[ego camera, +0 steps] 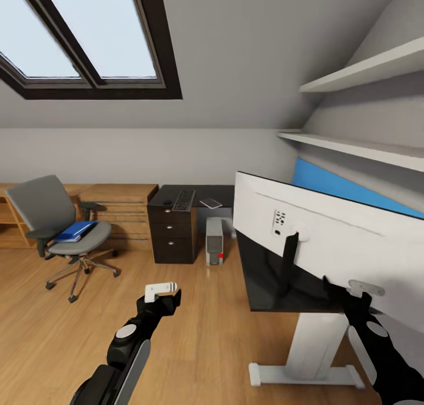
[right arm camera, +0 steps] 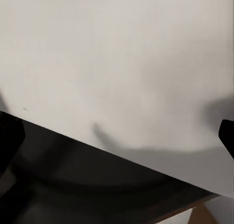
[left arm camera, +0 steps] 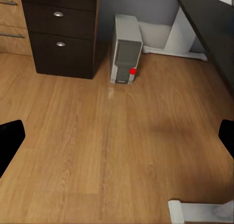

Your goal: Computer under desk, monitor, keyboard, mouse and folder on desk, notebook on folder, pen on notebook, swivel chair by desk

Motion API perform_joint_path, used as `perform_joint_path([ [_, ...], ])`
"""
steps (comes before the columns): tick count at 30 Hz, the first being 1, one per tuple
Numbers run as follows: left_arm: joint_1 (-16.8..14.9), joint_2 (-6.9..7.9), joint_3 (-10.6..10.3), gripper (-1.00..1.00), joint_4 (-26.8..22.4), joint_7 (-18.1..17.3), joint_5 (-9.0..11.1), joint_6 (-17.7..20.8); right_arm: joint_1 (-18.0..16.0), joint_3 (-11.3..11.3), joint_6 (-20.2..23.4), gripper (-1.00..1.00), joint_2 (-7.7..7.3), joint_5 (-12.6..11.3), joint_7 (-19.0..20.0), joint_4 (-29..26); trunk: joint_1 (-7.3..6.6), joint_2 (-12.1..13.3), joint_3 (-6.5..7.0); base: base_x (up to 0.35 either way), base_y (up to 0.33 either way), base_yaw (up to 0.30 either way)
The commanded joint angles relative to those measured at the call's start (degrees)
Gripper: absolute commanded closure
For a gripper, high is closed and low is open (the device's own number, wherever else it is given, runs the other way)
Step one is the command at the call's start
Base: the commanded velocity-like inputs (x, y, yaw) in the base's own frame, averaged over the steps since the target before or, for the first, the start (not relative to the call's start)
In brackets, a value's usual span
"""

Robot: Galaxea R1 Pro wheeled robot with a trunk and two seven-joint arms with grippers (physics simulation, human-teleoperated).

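The monitor stands tilted on the near end of the black desk, its white back toward me. My right gripper is open at the monitor's lower edge, and its wrist view puts the white back close in front of its spread fingers. Over the wooden floor, my left gripper hangs open and empty. On the desk's far section lie the keyboard and the notebook. The computer stands on the floor under the desk. The blue folder rests on the swivel chair. The mouse and pen are too small to tell.
A dark three-drawer unit carries the desk's far end. The desk's white leg and foot stand near my right arm. Light wooden cabinets line the back wall behind the chair. Two wall shelves hang over the desk.
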Motion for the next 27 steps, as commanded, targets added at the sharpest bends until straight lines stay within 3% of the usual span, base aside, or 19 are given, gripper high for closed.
perform_joint_path([
  [1, -0.05, 0.01, -0.22, -1.0, 0.36, 0.57, 0.61, 0.21, -0.03, 0.11, -0.2, -1.0, -0.04, -0.58, -0.19, 0.01, 0.02, -0.04, -0.07, 0.161, -0.167, 0.0],
  [16, -0.05, 0.01, -0.34, -1.0, 0.84, 0.61, 0.77, 0.22, -0.03, 0.22, -0.29, -1.0, -0.04, -0.47, -1.35, 0.01, 0.02, -0.04, -0.07, 0.166, -0.133, 0.0],
  [27, -0.05, 0.32, 0.5, -1.0, 1.42, 0.46, 0.81, 0.37, -0.03, 0.22, -0.44, -1.0, -0.16, -0.28, -2.0, 0.19, 0.02, -0.04, -0.07, 0.126, -0.02, 0.0],
])
